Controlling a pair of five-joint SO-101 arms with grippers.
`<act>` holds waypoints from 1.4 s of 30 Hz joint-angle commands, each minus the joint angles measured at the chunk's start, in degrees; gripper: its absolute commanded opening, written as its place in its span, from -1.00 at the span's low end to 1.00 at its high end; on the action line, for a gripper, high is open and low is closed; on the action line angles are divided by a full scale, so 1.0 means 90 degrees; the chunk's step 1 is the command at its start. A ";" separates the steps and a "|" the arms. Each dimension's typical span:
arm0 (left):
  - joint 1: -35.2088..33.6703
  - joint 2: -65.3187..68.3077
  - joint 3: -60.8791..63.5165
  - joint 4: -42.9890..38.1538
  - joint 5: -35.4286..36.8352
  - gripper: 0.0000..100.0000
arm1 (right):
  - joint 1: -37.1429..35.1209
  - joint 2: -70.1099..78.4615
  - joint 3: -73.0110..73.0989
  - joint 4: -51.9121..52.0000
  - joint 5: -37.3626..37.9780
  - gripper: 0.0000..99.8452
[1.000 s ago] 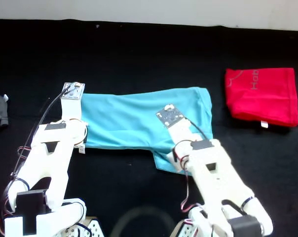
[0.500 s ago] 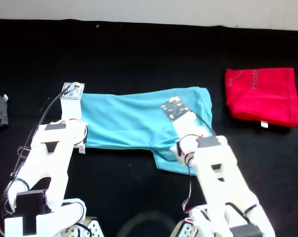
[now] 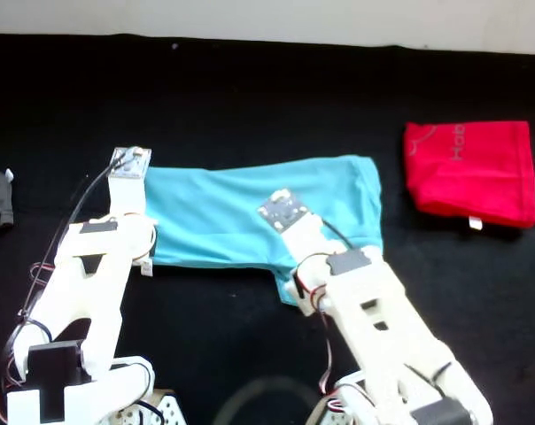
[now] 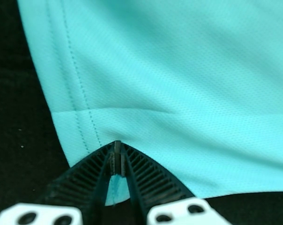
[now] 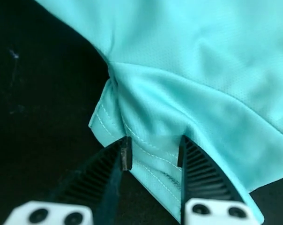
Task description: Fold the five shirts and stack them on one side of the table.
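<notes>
A turquoise shirt [image 3: 232,208] lies spread across the middle of the black table [image 3: 250,97]. The left gripper [image 4: 117,147] is clamped on the hem, apparently anchoring it, while the right gripper [image 5: 153,152] straddles the loose sleeve with jaws apart, seemingly ready to grasp. A folded red shirt [image 3: 469,170] lies well apart on the right, likely starting the stack.

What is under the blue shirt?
The blue shirt lies spread on the black table. The left end effector pinches its edge. Anything else beneath is covered by the cloth, so I cannot tell.
</notes>
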State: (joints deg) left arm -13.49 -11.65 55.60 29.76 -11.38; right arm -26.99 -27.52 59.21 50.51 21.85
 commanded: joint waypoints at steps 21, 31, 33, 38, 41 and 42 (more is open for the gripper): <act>-0.0063 -0.0054 0.0005 -0.0147 -0.0010 -0.98 | 0.0884 -0.0493 -0.0679 -0.0620 -0.0088 -0.99; -0.0063 -0.0054 0.0005 -0.0147 -0.0010 -0.98 | 0.0308 -0.1783 -0.0601 0.0786 -0.0039 -0.99; -0.0063 -0.0054 0.0005 -0.0147 -0.0010 -0.98 | -0.0015 -0.1724 -0.0523 0.0786 -0.0039 -0.99; -0.0063 -0.0054 0.0005 -0.0147 -0.0010 -0.98 | -0.0308 -0.1177 -0.0337 0.0747 -0.0049 -0.96; -0.0063 -0.0054 0.0005 -0.0147 -0.0010 -0.98 | -0.0239 -0.0894 -0.0386 0.0777 -0.0068 -0.78; -0.0063 -0.0054 0.0005 -0.0147 -0.0010 -0.98 | -0.0220 -0.0884 -0.0396 0.0835 -0.0059 -0.72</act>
State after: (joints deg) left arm -13.49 -11.65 55.60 29.58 -11.38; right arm -29.19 -36.31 56.22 57.10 21.23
